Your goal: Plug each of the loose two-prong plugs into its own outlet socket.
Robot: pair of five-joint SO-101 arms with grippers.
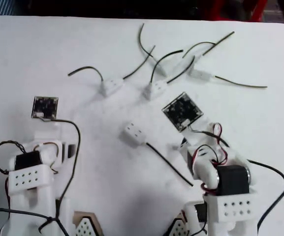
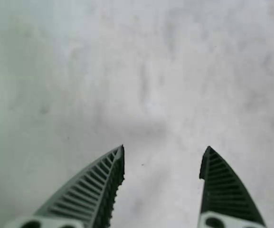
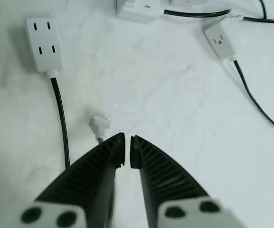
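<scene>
My right gripper (image 3: pixel 127 142) hangs low over the white table with its dark ribbed fingers together, only a thin slit between the tips. A small white two-prong plug (image 3: pixel 100 127) lies right beside one fingertip, its stub running behind that finger. Farther off lies a white outlet block (image 3: pixel 43 43) with two sockets facing up, and its black cord (image 3: pixel 61 118) runs back past the gripper. The same block (image 1: pixel 134 132) sits mid-table in the high view. A single white outlet (image 3: pixel 221 41) lies apart from these. My left gripper (image 2: pixel 164 154) is open over bare table.
Several white corded pieces (image 1: pixel 110 87) (image 1: pixel 156 89) lie at the back of the table, their black cords sprawling. The left arm (image 1: pixel 31 172) stands at the near left, the right arm (image 1: pixel 220 177) at the near right.
</scene>
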